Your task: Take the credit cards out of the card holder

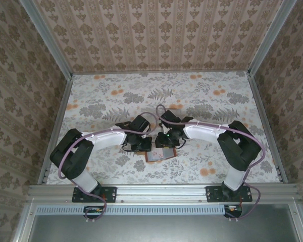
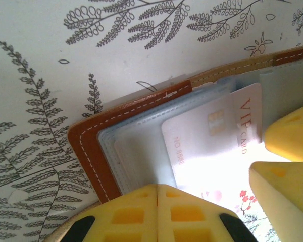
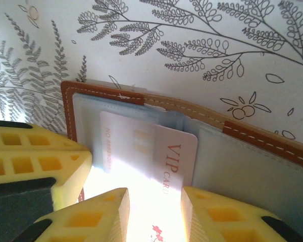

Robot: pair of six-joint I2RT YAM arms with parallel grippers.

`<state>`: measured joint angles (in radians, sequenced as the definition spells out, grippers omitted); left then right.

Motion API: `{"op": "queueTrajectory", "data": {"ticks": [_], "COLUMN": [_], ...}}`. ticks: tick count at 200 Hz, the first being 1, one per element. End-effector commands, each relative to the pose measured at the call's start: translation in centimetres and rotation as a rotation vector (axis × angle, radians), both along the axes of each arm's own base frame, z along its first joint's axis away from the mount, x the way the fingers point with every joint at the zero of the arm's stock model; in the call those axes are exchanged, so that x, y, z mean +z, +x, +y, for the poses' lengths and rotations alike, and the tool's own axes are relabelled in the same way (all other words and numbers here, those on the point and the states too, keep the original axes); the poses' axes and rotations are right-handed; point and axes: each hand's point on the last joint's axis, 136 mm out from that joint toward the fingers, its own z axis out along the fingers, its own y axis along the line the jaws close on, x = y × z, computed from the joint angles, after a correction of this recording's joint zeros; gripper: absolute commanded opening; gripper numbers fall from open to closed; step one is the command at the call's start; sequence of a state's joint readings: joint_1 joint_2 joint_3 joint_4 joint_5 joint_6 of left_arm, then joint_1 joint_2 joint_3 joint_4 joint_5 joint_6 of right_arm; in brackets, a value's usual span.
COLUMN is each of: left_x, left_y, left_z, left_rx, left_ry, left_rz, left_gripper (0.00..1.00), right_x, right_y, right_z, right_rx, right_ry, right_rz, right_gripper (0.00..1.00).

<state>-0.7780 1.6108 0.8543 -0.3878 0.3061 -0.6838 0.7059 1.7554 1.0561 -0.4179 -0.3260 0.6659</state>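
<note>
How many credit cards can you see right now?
1. A pale VIP card half out of its slot in the open card holder. Others may be hidden in the slots.

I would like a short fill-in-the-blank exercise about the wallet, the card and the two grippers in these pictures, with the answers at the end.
1. The pale card carries the red letters ____ .
2. The card holder lies ____ on the fern-patterned table, its slots showing.
3. The left gripper is ____, with no gap between its jaws.
4. The right gripper has its jaws apart, and between them lies the ____ .

Missing words: VIP; open; shut; card
</note>
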Motion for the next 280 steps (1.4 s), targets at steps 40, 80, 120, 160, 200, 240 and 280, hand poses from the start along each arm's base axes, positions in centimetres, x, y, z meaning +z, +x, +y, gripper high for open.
{"op": "queueTrajectory", "data": {"ticks": [40, 80, 120, 160, 200, 240, 280], "left_x": [1.4, 1.6, 0.9, -0.6, -1.8, -2.2, -2.1], "left_y": [0.1, 0.1, 0.0, -0.4, -0.8, -1.1, -1.1], "left_z": [-0.7, -1.3, -1.3, -0.7, 0.2, 0.9, 1.0], "left_rx": [-0.009, -0.025, -0.032, -0.052, -0.058, -0.064, -0.071], "left_ry": [-0.034, -0.041, -0.021, 0.041, 0.105, 0.148, 0.160], "left_rz": [0.001, -0.003, 0.011, 0.039, 0.062, 0.066, 0.062], "left_gripper": [0.07, 0.07, 0.07, 0.07, 0.07, 0.07, 0.07], "right_x": [-0.4, -1.4, -2.0, -1.9, -1.1, 0.0, 0.2], "right_y": [-0.5, -0.6, -0.8, -1.0, -1.0, -0.8, -0.8], "right_z": [-0.6, -0.3, -0.4, -0.4, -0.2, 0.1, 0.0], "right_rx": [-0.010, -0.011, -0.013, -0.010, -0.020, -0.029, -0.033], "right_ry": [0.044, 0.070, 0.078, 0.100, 0.153, 0.203, 0.210], "right_rz": [0.051, 0.080, 0.096, 0.103, 0.103, 0.093, 0.091], "right_gripper": [0.33, 0.32, 0.31, 0.30, 0.26, 0.21, 0.16]}}
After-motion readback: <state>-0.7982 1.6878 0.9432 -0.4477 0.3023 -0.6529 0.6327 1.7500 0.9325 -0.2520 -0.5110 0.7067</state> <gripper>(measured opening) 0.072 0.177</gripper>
